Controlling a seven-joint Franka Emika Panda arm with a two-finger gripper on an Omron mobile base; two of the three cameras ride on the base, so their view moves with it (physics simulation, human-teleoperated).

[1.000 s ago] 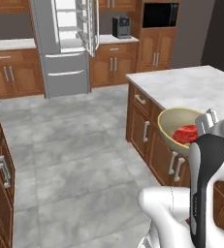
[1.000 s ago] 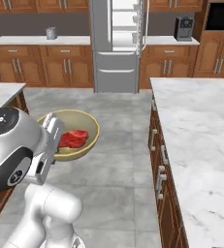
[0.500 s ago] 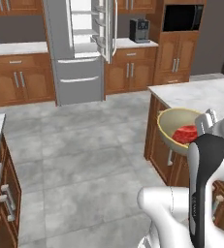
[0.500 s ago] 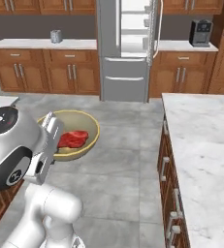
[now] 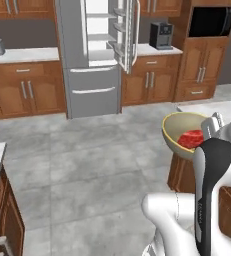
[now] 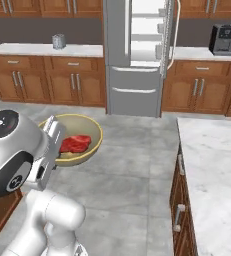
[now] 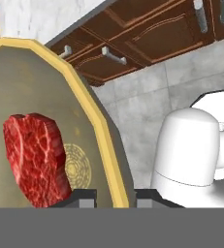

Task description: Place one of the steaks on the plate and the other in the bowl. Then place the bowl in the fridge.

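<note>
Now jaws (image 7: 114,196) astride bowl (image 6: 93,131) rim, fridge (image 5: 89,75) ajar

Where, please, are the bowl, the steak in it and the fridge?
bowl (image 6: 93,131): right base view, on its yellow rim.
steak (image 7: 33,155): hand view, on the red middle of the meat.
fridge (image 5: 93,92): left base view, on its grey upper drawer front.

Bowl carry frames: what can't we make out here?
- Bowl: left part cut off by the hand view's edge.
- Bowl near side: hidden by the arm, left base view.
- Steak: its fat rim too small to see, right base view.
- Fridge: top cropped, both base views.
</note>
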